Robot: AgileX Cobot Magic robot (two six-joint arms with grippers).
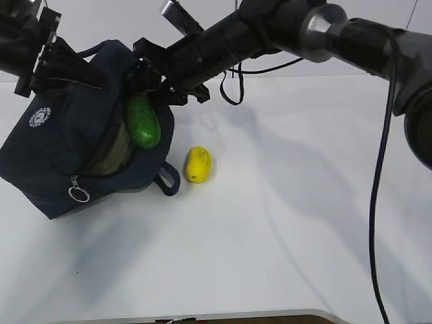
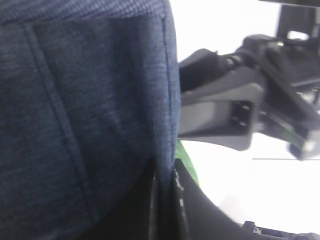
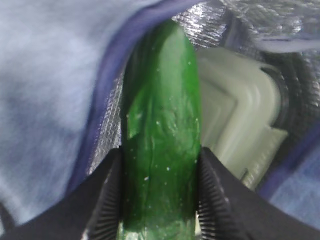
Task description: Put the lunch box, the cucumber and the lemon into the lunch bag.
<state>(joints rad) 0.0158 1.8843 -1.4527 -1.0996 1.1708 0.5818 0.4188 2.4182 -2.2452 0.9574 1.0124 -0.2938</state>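
Observation:
The navy lunch bag (image 1: 54,148) lies tilted at the left with its mouth facing right. My left gripper (image 1: 81,67) is shut on the fabric at the bag's upper rim (image 2: 75,100), which is pinched between its jaws (image 2: 167,200). My right gripper (image 1: 143,86) is shut on the dark green cucumber (image 1: 143,121). One end of the cucumber is inside the bag mouth and the other sticks out. In the right wrist view the cucumber (image 3: 160,100) sits between the ribbed pads, pointing into the foil-lined bag. The lunch box's pale green lid (image 3: 240,130) lies inside beside it. The yellow lemon (image 1: 198,164) rests on the table just right of the bag.
White tabletop (image 1: 283,223) stretches to the right and front. A bag handle loop (image 1: 169,181) lies near the lemon. A metal ring zipper pull (image 1: 78,195) hangs at the bag's lower corner. A black cable (image 1: 378,202) dangles from the right arm.

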